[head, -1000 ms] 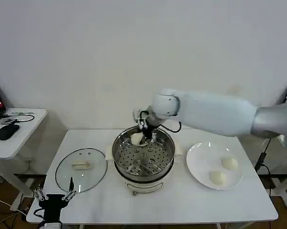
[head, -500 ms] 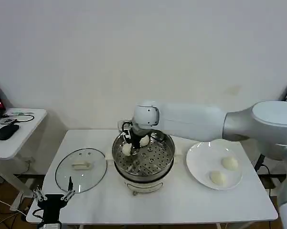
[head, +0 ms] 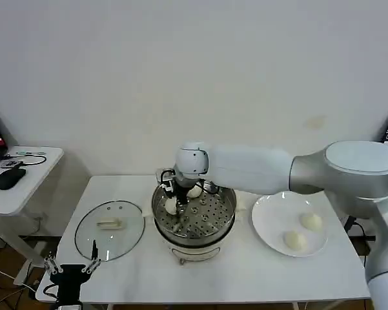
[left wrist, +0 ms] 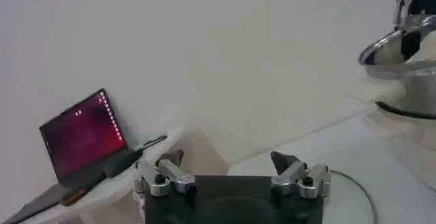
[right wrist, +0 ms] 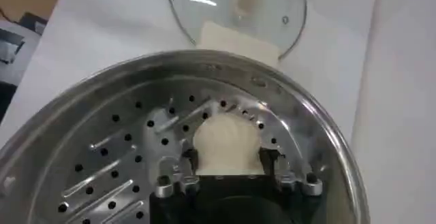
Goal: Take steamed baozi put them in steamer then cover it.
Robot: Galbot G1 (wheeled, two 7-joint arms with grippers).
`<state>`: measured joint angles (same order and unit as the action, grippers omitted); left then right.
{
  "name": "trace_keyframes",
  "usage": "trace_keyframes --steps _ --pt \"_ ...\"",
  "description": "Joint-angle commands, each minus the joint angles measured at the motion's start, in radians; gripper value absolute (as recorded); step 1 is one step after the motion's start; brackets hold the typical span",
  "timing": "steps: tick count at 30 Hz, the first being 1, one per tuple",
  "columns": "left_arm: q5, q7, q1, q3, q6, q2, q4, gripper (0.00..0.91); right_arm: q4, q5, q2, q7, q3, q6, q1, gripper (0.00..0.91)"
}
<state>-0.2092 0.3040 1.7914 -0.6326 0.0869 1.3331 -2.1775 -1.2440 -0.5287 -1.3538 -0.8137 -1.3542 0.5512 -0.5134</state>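
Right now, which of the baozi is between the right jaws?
The baozi on the steamer's perforated tray, near its left rim, sits between the right gripper's jaws. A second lies behind it; two more wait on the white plate.

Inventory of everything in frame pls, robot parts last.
White table: one, in front of robot.
Round shiny stainless-steel steamer: one, table centre.
Flat white plate: one, right of steamer.
Round off-white dough buns: four; two on plate, two in steamer.
Round clear glass lid: one, flat on table, left of steamer.
Red-screened laptop: one, on white side table, far left.
Right tool: inside steamer, shut on one bun.
Left tool: open, parked at table's front-left edge.
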Motion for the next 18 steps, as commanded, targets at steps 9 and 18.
trace_keyframes --steps 9,18 --pt "-0.007 -0.006 -0.010 0.015 0.003 -0.002 -0.003 0.907 -0.144 -0.060 0.178 0.014 0.021 0.000 -0.117 0.907" --pt "-0.004 -0.030 -0.012 0.031 0.014 -0.021 0.001 0.907 -0.361 0.151 0.580 -0.072 -0.035 -0.086 -0.201 0.907"
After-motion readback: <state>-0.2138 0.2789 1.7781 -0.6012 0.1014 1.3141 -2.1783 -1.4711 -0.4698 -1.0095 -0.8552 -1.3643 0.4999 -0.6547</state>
